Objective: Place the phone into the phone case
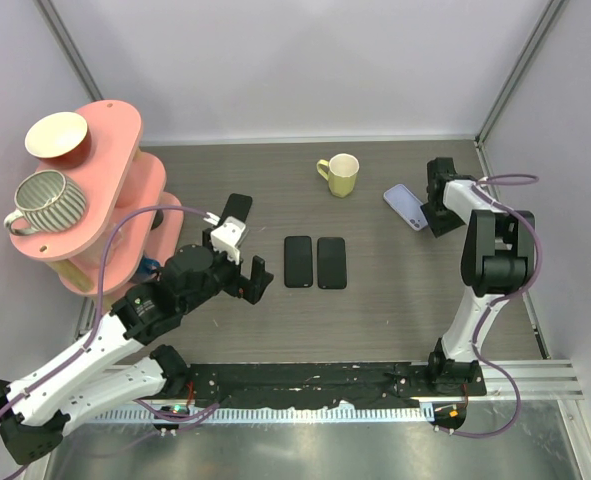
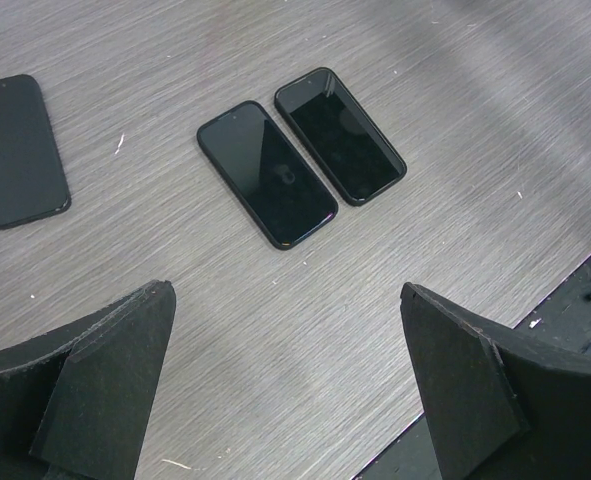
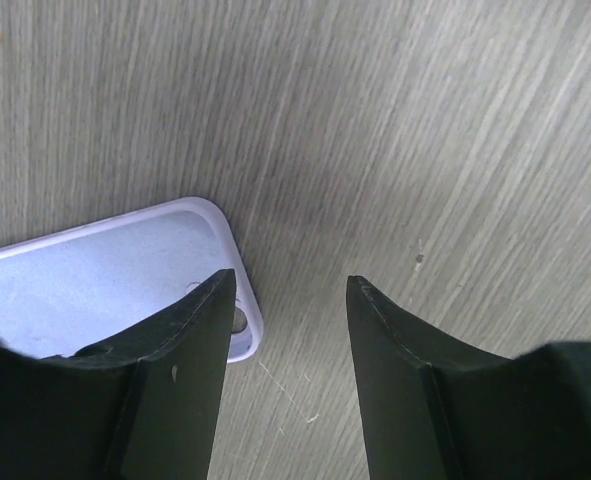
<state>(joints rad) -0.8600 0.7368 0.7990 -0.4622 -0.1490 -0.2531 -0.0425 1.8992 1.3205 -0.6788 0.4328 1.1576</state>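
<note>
Two black phones (image 1: 298, 261) (image 1: 332, 262) lie side by side, screens up, mid-table; the left wrist view shows them as well (image 2: 267, 172) (image 2: 340, 135). A third flat black slab (image 1: 237, 208) (image 2: 15, 150) lies further left. The lavender phone case (image 1: 405, 206) (image 3: 105, 280) lies open side up at the back right. My left gripper (image 1: 245, 272) (image 2: 287, 300) hangs wide open over bare table just left of the phone pair. My right gripper (image 1: 433, 208) (image 3: 290, 280) is open at the case's right end, one finger over its corner and the other over the table.
A yellow mug (image 1: 340, 174) stands at the back between phones and case. A pink three-tier stand (image 1: 105, 190) at the left carries a striped mug (image 1: 45, 200) and a bowl (image 1: 57, 135). The black base rail (image 1: 315, 380) runs along the near edge.
</note>
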